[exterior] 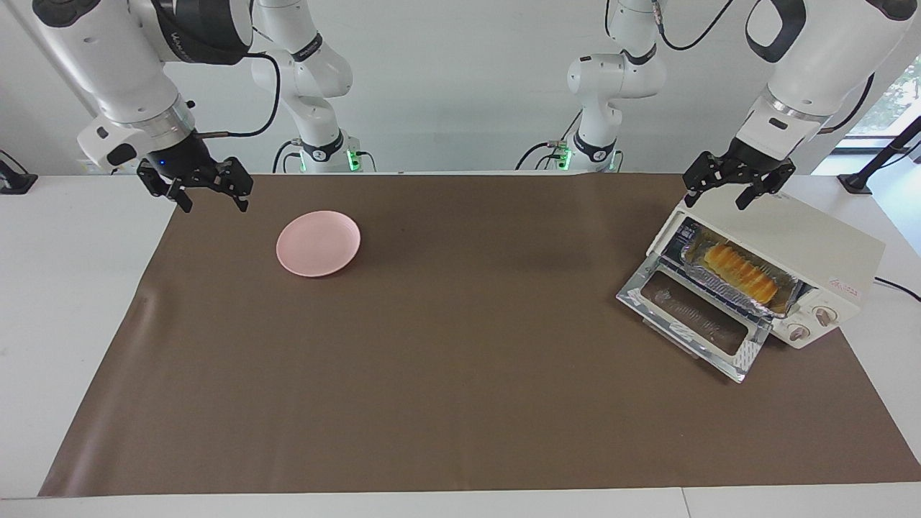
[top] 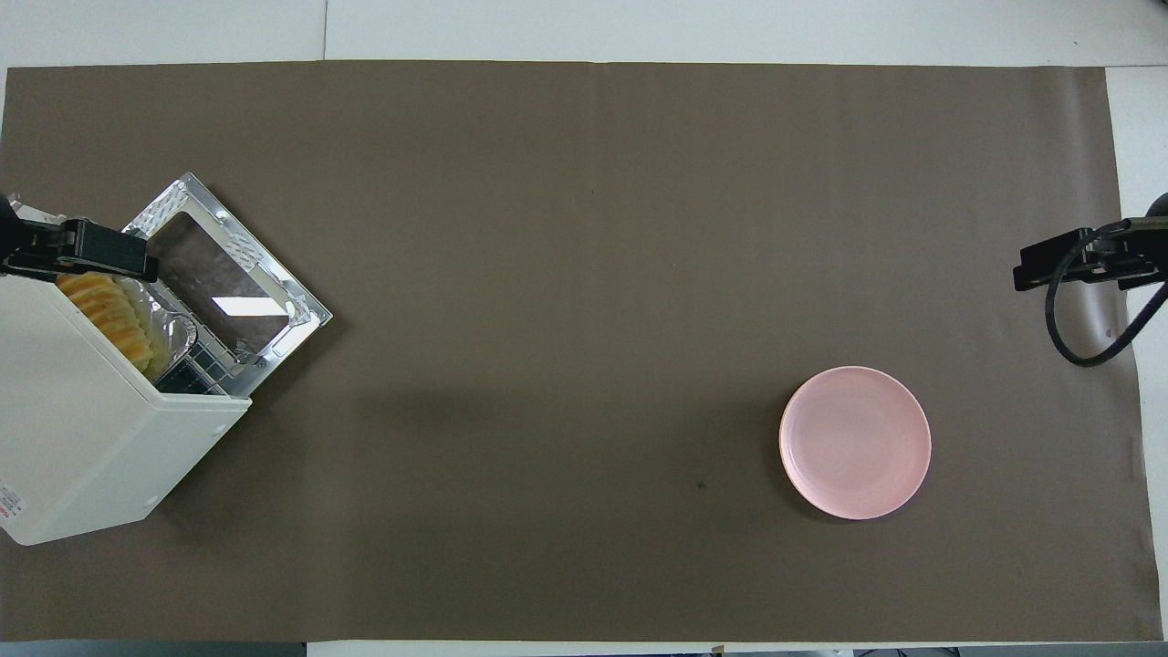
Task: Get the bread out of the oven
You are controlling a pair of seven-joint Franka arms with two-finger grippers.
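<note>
The cream-white oven (exterior: 817,241) stands at the left arm's end of the table with its glass door (exterior: 694,321) dropped open. The golden ridged bread (exterior: 741,274) lies inside it in a silver foil tray (exterior: 786,301). The overhead view also shows the oven (top: 82,420), the bread (top: 108,315) and the door (top: 228,274). My left gripper (exterior: 717,201) is open and empty in the air over the oven's top edge above the door opening, and it shows in the overhead view (top: 100,255). My right gripper (exterior: 215,204) is open and empty over the mat's edge at the right arm's end.
A pink round plate (exterior: 318,243) sits on the brown mat (exterior: 460,374) toward the right arm's end, near the right gripper; it also shows in the overhead view (top: 855,443). A power cord (exterior: 899,288) runs from the oven off the table's end.
</note>
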